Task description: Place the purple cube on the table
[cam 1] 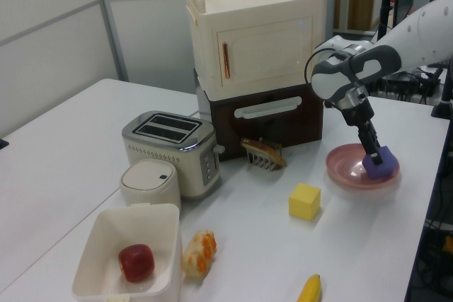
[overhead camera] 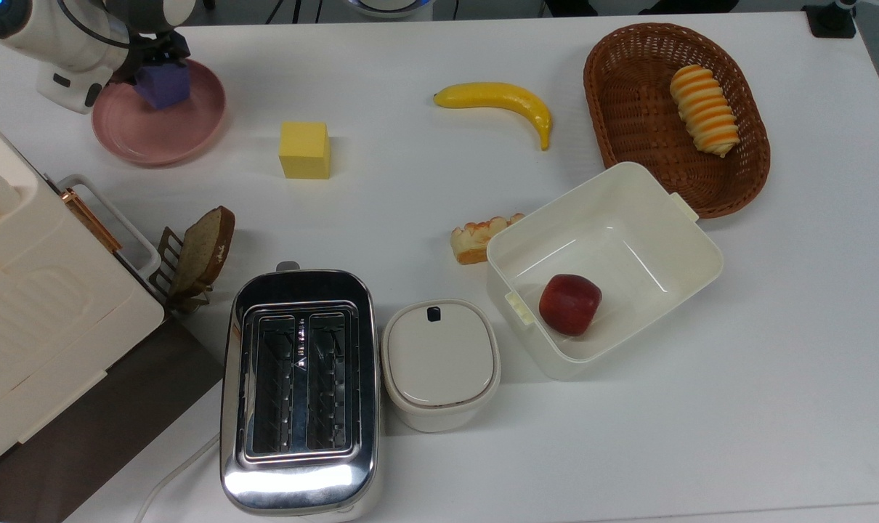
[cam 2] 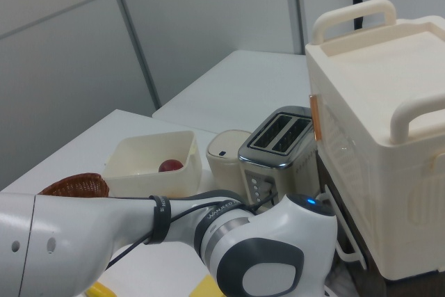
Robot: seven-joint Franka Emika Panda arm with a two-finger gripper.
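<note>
Reading labels first: no legible brand or writing on anything, incl. the toaster (overhead camera: pixel 299 392) & the lidded white pot (overhead camera: pixel 440 363).

The purple cube (overhead camera: pixel 163 85) sat tilted on the pink plate (overhead camera: pixel 171 131), on the plate's part nearest the table's (overhead camera: pixel 701 436) far edge in the top view, close to the far-left corner. In the left view the gripper (cam 1: pixel 374 158) had its fingers clamped on the cube, cube's lower side at or barely off the plate; contact w/ plate can't be told.

Open room: bare tabletop between plate & yellow cube (overhead camera: pixel 305 149), more between yellow cube & banana (overhead camera: pixel 501 102), and a wide bare stretch along the top view's right and near edges. Wicker basket (overhead camera: pixel 672 116) w/ striped roll near the far-right corner; white tub (overhead camera: pixel 606 269) holding an apple mid-table; pastry piece just beside the tub.

Arm: came in from the far-left corner in the top view, wrist angled down steeply to the plate; in the left view the forearm sloped down from the left view's right. Cream cabinet (cam 1: pixel 258 33) stood close behind the plate.
</note>
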